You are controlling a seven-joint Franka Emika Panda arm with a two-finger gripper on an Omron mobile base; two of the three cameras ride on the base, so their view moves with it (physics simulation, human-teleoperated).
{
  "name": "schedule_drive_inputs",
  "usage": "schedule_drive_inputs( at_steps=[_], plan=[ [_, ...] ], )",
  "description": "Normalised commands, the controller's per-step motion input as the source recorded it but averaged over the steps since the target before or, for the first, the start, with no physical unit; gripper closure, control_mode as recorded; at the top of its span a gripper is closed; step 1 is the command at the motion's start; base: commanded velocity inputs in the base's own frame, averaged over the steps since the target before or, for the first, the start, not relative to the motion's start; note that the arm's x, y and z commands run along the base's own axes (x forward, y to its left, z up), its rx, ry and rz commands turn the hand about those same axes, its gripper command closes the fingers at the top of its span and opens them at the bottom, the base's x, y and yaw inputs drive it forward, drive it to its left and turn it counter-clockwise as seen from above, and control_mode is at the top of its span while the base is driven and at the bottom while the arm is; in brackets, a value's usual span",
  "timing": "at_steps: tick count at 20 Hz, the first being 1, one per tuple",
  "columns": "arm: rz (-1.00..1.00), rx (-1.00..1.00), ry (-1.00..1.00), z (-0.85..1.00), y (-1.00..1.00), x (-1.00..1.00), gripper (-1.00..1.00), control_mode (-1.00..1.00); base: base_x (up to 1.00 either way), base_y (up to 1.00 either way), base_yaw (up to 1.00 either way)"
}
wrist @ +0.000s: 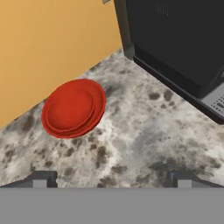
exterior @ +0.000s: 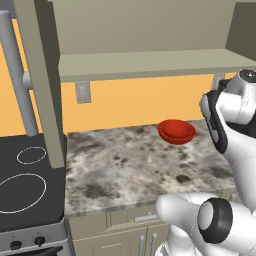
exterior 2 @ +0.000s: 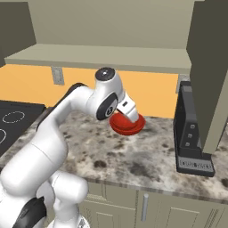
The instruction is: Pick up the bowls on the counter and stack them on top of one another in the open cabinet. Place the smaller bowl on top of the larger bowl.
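A red bowl (wrist: 73, 108) is seen on the granite-look counter (exterior: 130, 165), close to the orange back wall (exterior: 130, 102) and well back from the front edge. In the hand view a second rim line is visible inside the outer rim, so the smaller bowl may already be nested in the larger one; this cannot be settled from the pictures, though a smaller rim inside the larger one is made out in the left base view too. The open cabinet (exterior: 145, 64) is found directly above, its shelf bare where it shows.

The gripper (wrist: 111, 177) is held above the counter, off to one side of the bowl and not touching it. Its fingertips (wrist: 40, 179) are set wide apart with nothing between them, so the jaws are open and empty. A black appliance (exterior 2: 191, 133) stands just beside the working area, under the cabinet door (exterior 2: 209, 71).

Several risks can be judged from here. If the bowl is approached from the near side, it could be pushed against the wall instead of being gripped. A glossy thin rim could slip from the pads if pinched off-centre. If two bowls are nested, the inner one could shift or fall during the lift. The shelf edge and the appliance could be struck by the wrist on the way up.
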Motion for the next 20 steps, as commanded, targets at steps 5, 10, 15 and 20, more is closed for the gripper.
schedule_drive_inputs(
  at_steps=[5, 10, 15, 20],
  plan=[
    [0.0, 0.1, 0.02, 0.0, -0.09, 0.0, -1.0, -1.0, 0.0, 0.0, 0.0],
    [-0.07, 0.01, 0.0, -0.02, 0.08, -0.01, -1.0, -1.0, 0.0, 0.0, 0.0],
    [-0.24, 0.02, -0.05, -0.09, 0.32, -0.02, -1.0, -1.0, 0.0, 0.0, 0.0],
    [-0.3, 0.03, -0.07, -0.09, 0.19, 0.0, -1.0, -1.0, 0.0, 0.0, 0.0]
  ],
)
